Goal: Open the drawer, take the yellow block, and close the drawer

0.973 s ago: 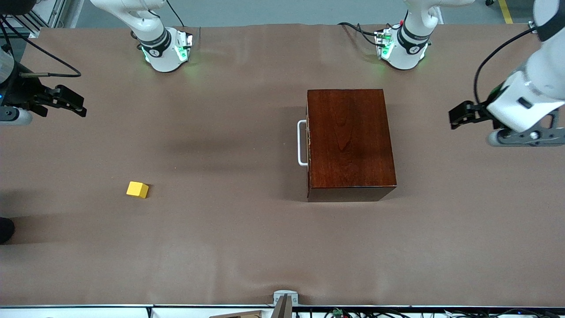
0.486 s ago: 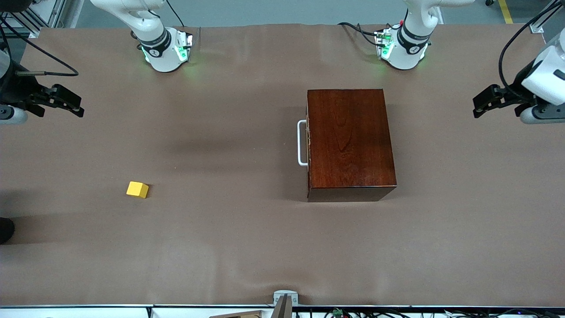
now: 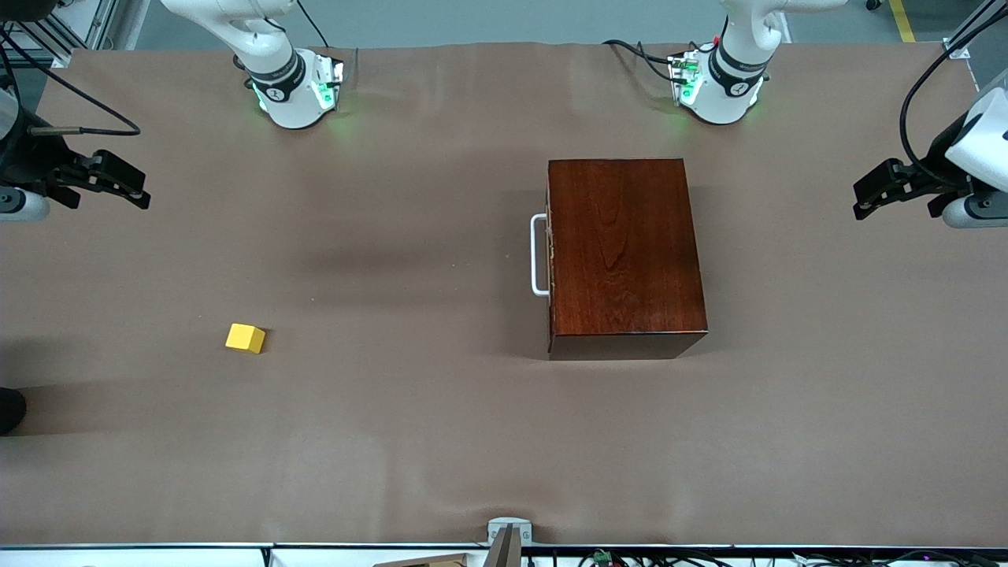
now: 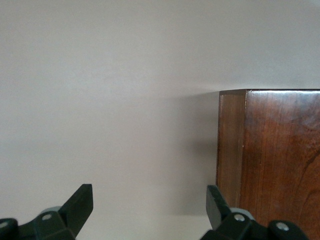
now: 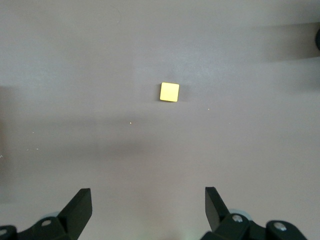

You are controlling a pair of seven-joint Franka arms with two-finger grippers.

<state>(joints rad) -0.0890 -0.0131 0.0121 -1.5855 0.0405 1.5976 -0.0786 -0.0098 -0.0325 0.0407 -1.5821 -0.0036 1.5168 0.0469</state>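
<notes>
The dark reddish-brown wooden box stands on the brown table, toward the left arm's end. Its drawer is shut, and only the white bar handle shows, facing the right arm's end. The yellow block lies on the bare table toward the right arm's end, nearer the front camera than the box. My right gripper hovers open and empty at that end; its wrist view shows the block ahead of the open gripper. My left gripper hangs open past the box's back, and a corner of the box shows in its wrist view.
Both arm bases stand along the table's edge farthest from the front camera. A small grey fixture sits at the table's edge nearest that camera. A dark object shows at the edge of the right arm's end.
The left gripper has drawn away from the box toward its own end of the table. The right gripper has stayed in place. Box and block have not moved.
</notes>
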